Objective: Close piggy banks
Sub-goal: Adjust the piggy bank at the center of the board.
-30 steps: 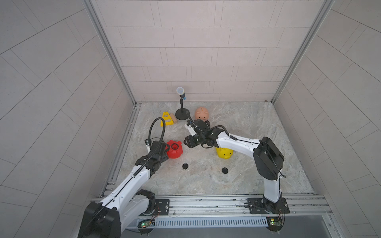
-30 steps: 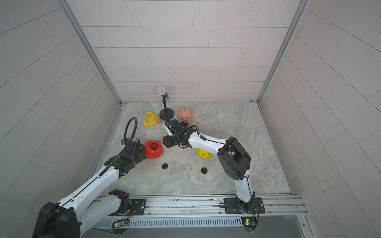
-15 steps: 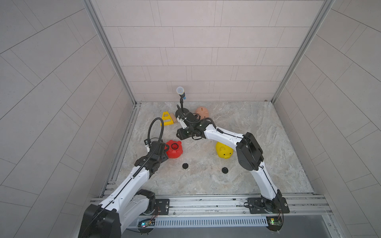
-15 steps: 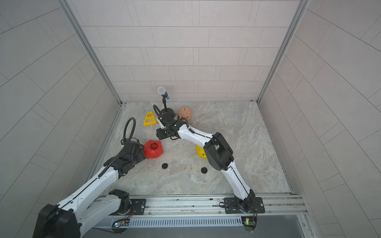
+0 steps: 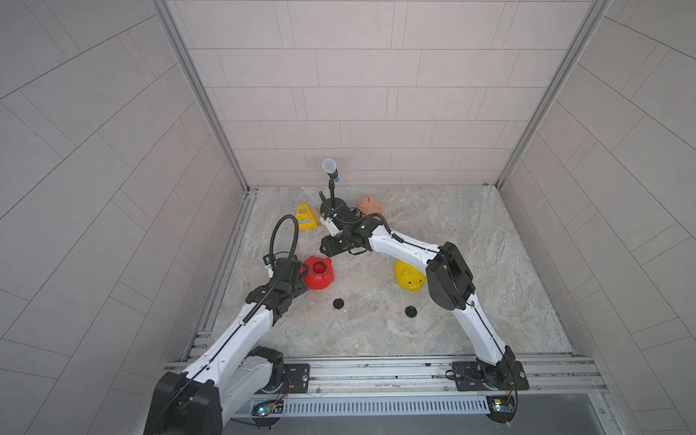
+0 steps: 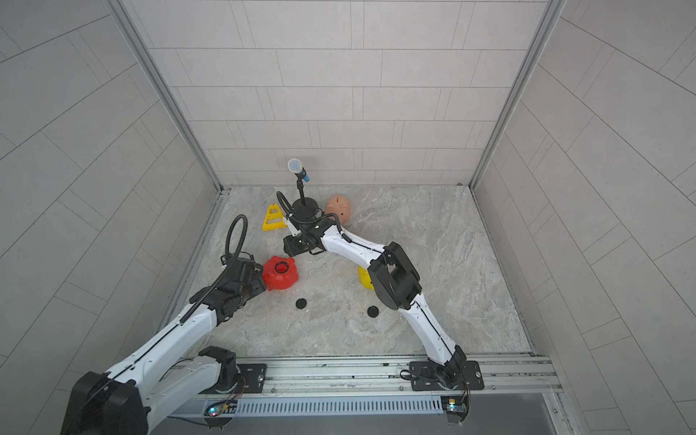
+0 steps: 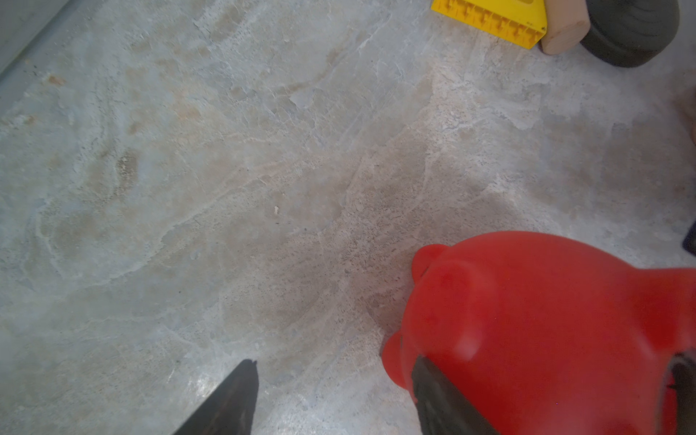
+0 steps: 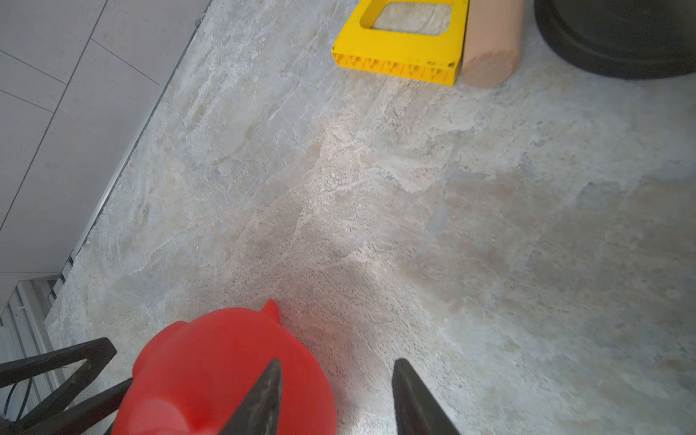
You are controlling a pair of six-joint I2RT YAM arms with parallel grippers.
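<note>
The red piggy bank (image 5: 319,277) (image 6: 280,274) lies belly up on the stone floor, its round hole open. My left gripper (image 5: 301,275) (image 7: 333,363) is open at its left side; one finger (image 7: 433,391) rests against the red piggy bank (image 7: 546,331), and only floor shows between the fingers. My right gripper (image 5: 327,247) (image 8: 337,363) hovers open and empty just behind the red piggy bank (image 8: 226,369). The yellow piggy bank (image 5: 408,278) lies under the right forearm. The peach piggy bank (image 5: 370,205) stands at the back. Two black plugs (image 5: 338,303) (image 5: 410,311) lie in front.
A microphone stand (image 5: 333,188) with a round black base (image 8: 617,37) stands at the back, beside a yellow triangular frame (image 5: 305,217) (image 8: 399,49) and a wooden cylinder (image 8: 489,45). Tiled walls close in three sides; a metal rail (image 5: 376,371) runs along the front.
The right arm swung left, away from the yellow pig, bringing its gripper behind the red pig. The left arm and red pig stayed put.
</note>
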